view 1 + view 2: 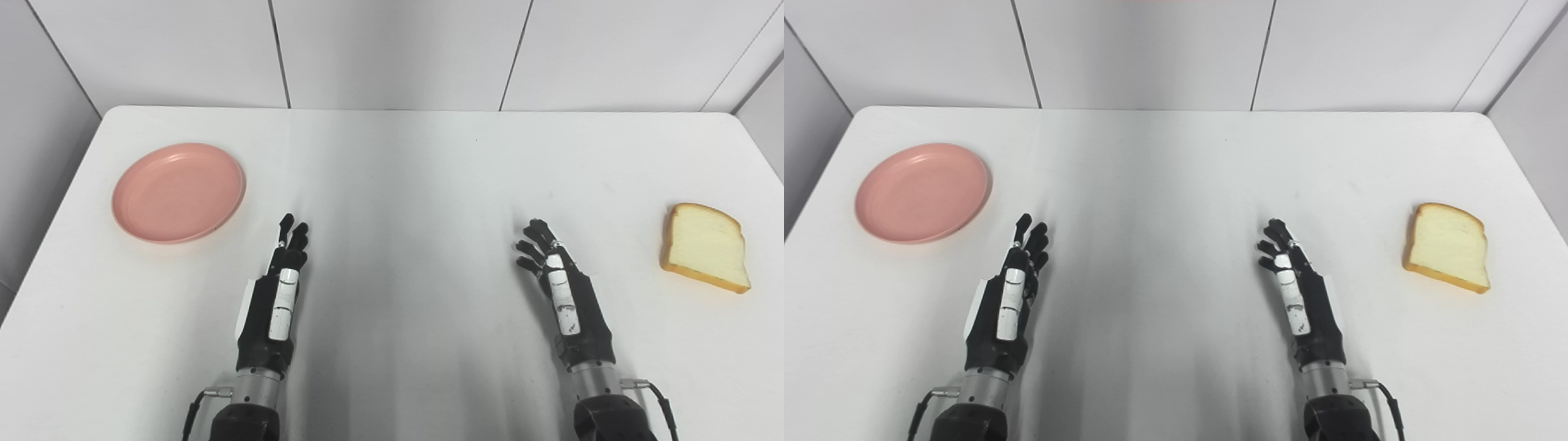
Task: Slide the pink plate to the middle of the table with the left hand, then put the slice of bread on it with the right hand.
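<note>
Plate (177, 192) left; bread (704, 246) right (table (404, 165))

The light is bright and even, and it seems to come from above. The white table (392, 171) shows a soft grey sheen in vertical streaks down its middle. Shadows are weak and short, only a thin one under the pink plate (178, 192). Both views are sharp, without blur.

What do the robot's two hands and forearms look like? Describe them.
Left hand and right hand: black fingered hands with white panels along the back, each on a silver metal wrist cuff above a black forearm. A thin black cable plugs into each wrist.
</note>
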Robot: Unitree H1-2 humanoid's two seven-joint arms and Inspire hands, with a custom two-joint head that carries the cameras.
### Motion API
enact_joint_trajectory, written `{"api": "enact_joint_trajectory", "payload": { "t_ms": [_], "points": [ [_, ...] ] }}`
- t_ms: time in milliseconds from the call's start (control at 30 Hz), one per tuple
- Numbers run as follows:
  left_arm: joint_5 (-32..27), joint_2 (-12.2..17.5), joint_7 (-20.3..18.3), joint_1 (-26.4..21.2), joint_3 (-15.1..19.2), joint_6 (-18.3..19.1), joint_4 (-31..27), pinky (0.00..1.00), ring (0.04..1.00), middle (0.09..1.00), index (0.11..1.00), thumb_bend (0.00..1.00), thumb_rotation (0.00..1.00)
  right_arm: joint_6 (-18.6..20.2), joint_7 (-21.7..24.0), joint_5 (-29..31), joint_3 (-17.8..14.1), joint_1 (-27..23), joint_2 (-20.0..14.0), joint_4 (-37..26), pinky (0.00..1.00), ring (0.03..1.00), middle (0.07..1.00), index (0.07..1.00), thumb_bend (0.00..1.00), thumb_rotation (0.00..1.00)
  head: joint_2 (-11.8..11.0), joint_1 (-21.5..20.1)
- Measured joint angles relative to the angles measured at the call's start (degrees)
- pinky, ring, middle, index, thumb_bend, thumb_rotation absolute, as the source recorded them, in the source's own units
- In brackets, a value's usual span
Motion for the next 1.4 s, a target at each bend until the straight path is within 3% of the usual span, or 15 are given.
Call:
{"api": "enact_joint_trajectory", "payload": {
  "t_ms": [200,367,467,600,933,1133,1400],
  "points": [
    [0.87,-0.02,0.07,0.04,-0.37,-2.39,2.51,1.00,0.992,0.965,1.000,0.67,0.98,-1.32,0.03,0.06,-0.06,0.26,-0.23,0.58,0.83,0.854,0.894,0.888,0.76,1.00,-1.93,2.90],
    [3.33,-0.28,0.99,0.08,-1.26,-5.61,5.15,1.00,0.965,0.959,1.000,0.66,0.97,-4.55,0.59,0.86,-0.28,0.26,-1.21,2.66,0.84,0.858,0.902,0.899,0.77,1.00,-5.35,7.11],
    [4.45,-0.82,1.71,0.06,-1.65,-6.90,6.15,1.00,0.966,0.962,1.000,0.65,0.97,-6.97,1.72,1.97,-0.61,0.13,-1.95,4.35,0.84,0.858,0.902,0.902,0.76,1.00,-5.98,7.91],
    [5.06,-1.82,2.39,0.02,-1.94,-8.50,7.55,1.00,0.960,0.958,1.000,0.60,0.99,-7.18,2.20,2.45,-1.07,-0.23,-2.11,4.93,0.84,0.857,0.900,0.898,0.77,1.00,-6.94,9.22],
    [5.90,-2.59,3.15,-1.21,-2.42,-11.65,11.08,0.99,0.967,0.958,1.000,0.63,1.00,-8.43,3.35,4.19,-2.08,-1.43,-3.13,7.50,0.88,0.875,0.913,0.914,0.73,1.00,-10.46,14.14],
    [8.13,-3.77,3.82,-2.67,-3.09,-13.09,13.29,0.97,0.956,0.948,1.000,0.56,1.00,-8.92,4.09,4.93,-3.08,-2.56,-4.26,9.11,0.91,0.899,0.931,0.930,0.71,1.00,-11.51,16.96],
    [8.81,-4.06,4.46,-3.08,-3.09,-13.79,14.09,0.94,0.926,0.922,1.000,0.56,0.96,-9.55,4.54,5.62,-3.47,-3.13,-4.54,10.15,0.90,0.896,0.933,0.928,0.72,1.00,-13.36,16.70]
  ]
}}
